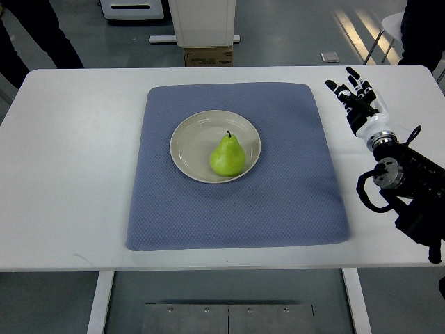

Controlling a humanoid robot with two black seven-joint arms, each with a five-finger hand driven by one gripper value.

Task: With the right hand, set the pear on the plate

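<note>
A green pear [228, 156] with a dark stem lies on the round cream plate [191, 142], toward the plate's right front part. The plate sits in the middle of a blue-grey mat [278, 202]. My right hand [352, 94] is off the mat's right edge, over the white table, with its black fingers stretched out and holding nothing. It is well apart from the pear and the plate. The left arm is out of the picture.
The white table [69, 174] carries only the mat. Beyond its far edge stand a white machine base [201, 24], a cardboard box [207, 56] and a person's dark legs [35, 35] at the top left.
</note>
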